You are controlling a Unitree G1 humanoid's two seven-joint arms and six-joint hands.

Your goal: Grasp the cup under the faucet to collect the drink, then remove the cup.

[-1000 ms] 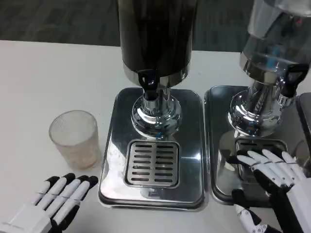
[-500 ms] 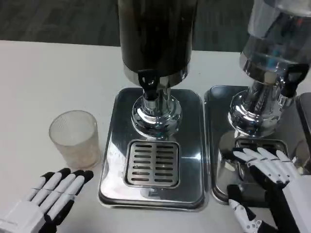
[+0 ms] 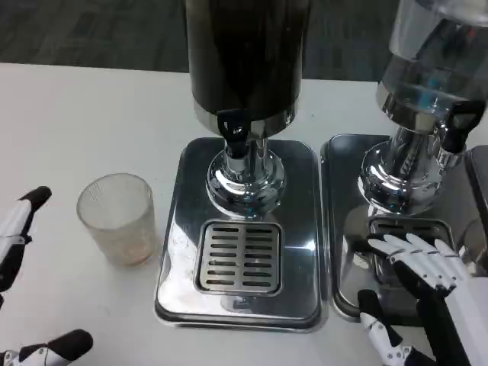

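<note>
Ribbed clear plastic cup upright on the white table, just left of the chrome drip tray of the dark-tank dispenser, not under its black faucet. Slotted drain grate in that tray, below the faucet. Left hand well left of the tray, beside the cup but apart from it, fingers spread wide, holding nothing. Right hand right of the tray, over the base of a second, clear-tank dispenser, fingers extended and apart, empty.
</note>
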